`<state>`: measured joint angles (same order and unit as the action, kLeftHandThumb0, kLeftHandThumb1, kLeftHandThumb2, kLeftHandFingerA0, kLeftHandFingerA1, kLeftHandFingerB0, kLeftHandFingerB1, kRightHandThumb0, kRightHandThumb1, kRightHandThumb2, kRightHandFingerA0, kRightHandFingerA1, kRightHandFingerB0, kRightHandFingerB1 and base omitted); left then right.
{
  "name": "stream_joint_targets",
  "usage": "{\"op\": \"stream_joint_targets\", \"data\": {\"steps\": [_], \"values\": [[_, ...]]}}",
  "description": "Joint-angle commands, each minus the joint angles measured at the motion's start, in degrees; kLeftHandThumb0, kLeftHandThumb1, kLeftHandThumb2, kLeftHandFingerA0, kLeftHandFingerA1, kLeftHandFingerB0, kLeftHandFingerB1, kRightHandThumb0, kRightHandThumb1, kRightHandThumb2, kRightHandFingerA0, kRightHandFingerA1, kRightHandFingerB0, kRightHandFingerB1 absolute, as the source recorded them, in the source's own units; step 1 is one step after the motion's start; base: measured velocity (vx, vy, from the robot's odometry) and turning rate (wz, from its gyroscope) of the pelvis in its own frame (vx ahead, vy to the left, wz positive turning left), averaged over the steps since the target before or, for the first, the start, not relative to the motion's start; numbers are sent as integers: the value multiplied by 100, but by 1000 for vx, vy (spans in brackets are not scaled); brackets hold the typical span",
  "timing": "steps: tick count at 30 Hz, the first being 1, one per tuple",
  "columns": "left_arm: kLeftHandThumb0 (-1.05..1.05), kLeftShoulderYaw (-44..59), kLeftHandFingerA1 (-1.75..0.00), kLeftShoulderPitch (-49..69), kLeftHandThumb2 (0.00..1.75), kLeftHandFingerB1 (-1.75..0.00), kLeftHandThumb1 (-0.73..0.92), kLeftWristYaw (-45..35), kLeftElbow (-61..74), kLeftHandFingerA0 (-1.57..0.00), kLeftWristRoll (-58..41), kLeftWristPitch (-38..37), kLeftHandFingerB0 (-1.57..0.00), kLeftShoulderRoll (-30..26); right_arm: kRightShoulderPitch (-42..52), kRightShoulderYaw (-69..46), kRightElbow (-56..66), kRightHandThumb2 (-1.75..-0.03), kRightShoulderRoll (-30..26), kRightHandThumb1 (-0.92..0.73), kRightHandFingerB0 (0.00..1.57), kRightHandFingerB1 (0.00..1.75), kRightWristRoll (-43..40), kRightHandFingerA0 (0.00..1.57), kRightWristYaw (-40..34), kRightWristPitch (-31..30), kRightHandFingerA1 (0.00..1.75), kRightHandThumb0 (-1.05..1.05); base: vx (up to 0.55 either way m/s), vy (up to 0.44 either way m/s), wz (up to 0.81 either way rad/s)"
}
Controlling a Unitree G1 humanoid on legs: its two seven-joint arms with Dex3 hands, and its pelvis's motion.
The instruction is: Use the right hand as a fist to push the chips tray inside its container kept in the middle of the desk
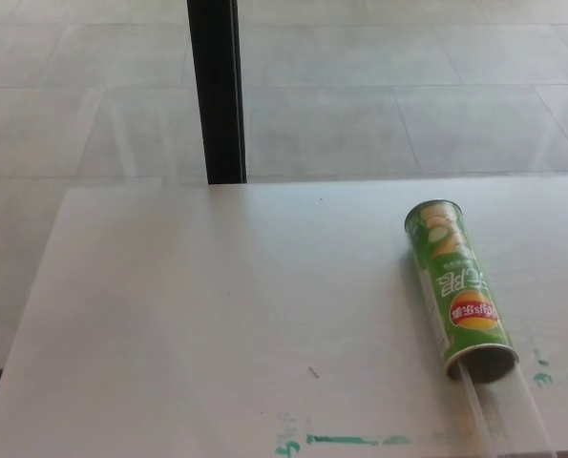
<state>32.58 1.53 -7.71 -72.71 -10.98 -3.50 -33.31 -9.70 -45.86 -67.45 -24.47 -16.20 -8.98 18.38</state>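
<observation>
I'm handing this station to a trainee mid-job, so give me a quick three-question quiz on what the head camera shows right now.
1. True or false: the green chips can stands upright on the desk.
2. Where does the clear tray stick out of the can? A: the near open end; B: the far end; C: it is fully inside.
3. How many robot hands are in view?

Key: 1 false, it lies on its side. 2 A. 3 none.

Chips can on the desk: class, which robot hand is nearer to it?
Neither can be judged: no hand shows in the head view. The green chips can lies on the desk, clear tray sticking out.
</observation>
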Motion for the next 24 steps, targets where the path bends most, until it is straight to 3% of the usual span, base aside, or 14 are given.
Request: {"op": "stream_joint_targets", "data": {"steps": [1, 2, 3, 6, 7, 9, 10, 11, 12, 17, 18, 20, 23, 24], "values": [[-80, 47, -73, -39, 111, -59, 71, 18, 1, -52, -185, -61, -38, -6, -230, -204, 578, -105, -122, -75, 12, 53, -473, 46, 91, 730, 95, -75, 0, 0, 0], [-85, 44, -73, -39, 69, -51, 92, 14, 3, -54, -197, -57, -42, -5, -260, -176, 692, -106, -99, -75, 12, 52, -434, 48, 63, 853, 94, -74, 0, 0, 0], [-84, 49, -74, -16, 67, -49, 92, -22, -1, -54, -218, -59, -41, -8, -304, -130, 797, -70, -86, -92, 16, 45, -395, 44, 91, 994, 111, -73, 0, 0, 0], [-83, 29, -77, 20, 113, -59, 74, -37, 0, -58, -225, -68, -39, -17, -364, -58, 1037, -68, -40, -92, 23, 49, -389, 47, 122, 1067, 106, -71, 0, 0, 0], [-83, 19, -71, -6, 68, -51, 92, 32, -29, -58, -220, -38, -47, -14, -189, 218, 2343, -71, 372, -92, 23, 52, -321, 48, 128, 1027, 109, -69, 0, 0, 0], [-82, -4, -73, -28, 67, -51, 92, 67, -14, -59, -205, -40, -46, 0, -102, 330, 2906, -70, 540, -92, 23, 51, -372, 49, 229, 1007, 109, -71, 0, 0, 0], [-77, -21, -73, -25, 111, -60, 71, 59, -21, -55, -192, -28, -40, -8, -10, 456, 3352, -70, 650, -92, 21, 53, -443, 49, 398, 938, 109, -76, 0, 0, 0], [-77, -29, -73, -23, 111, -60, 71, 55, -23, -55, -186, -24, -40, -11, 35, 506, 3556, -70, 700, -92, 21, 53, -472, 49, 463, 890, 109, -76, 0, 0, 0], [-82, -33, -70, -22, 68, -49, 92, 61, -26, -57, -183, -28, -44, -6, 85, 540, 3799, -68, 768, -91, 27, 54, -461, 54, 389, 775, 108, -79, 0, 0, 0], [-81, -36, -70, 23, 68, -49, 92, 27, -51, -56, -185, -52, -42, -2, 867, 1194, 5985, -72, 1298, -92, 26, 74, -897, 58, 856, 269, 124, -77, 0, 0, 0], [-81, -15, -72, 21, 67, -50, 91, 8, -50, -55, -205, -39, -42, -27, 1090, 1347, 6312, -98, 1353, -71, 29, 69, -945, 69, 949, 120, 113, -85, 0, 0, 0], [-82, 77, -73, -10, 67, -50, 90, -26, -63, -57, -300, 2, -43, -35, 1364, 1547, 6720, -68, 1477, -89, 31, 70, -998, 66, 1015, 0, 120, -80, 0, 0, 0], [-82, 62, -70, -6, 67, -49, 91, -29, -57, -57, -287, 27, -45, -44, 1712, 1837, 7107, -66, 1546, -87, 39, 70, -865, 71, 1169, 32, 118, -81, 0, 0, 0], [-78, 31, -74, 7, 110, -59, 72, -8, -40, -56, -246, -11, -40, -88, 2050, 2169, 7313, -66, 1631, -87, 48, 67, -567, 79, 1395, 460, 110, -79, 0, 0, 0]]}}
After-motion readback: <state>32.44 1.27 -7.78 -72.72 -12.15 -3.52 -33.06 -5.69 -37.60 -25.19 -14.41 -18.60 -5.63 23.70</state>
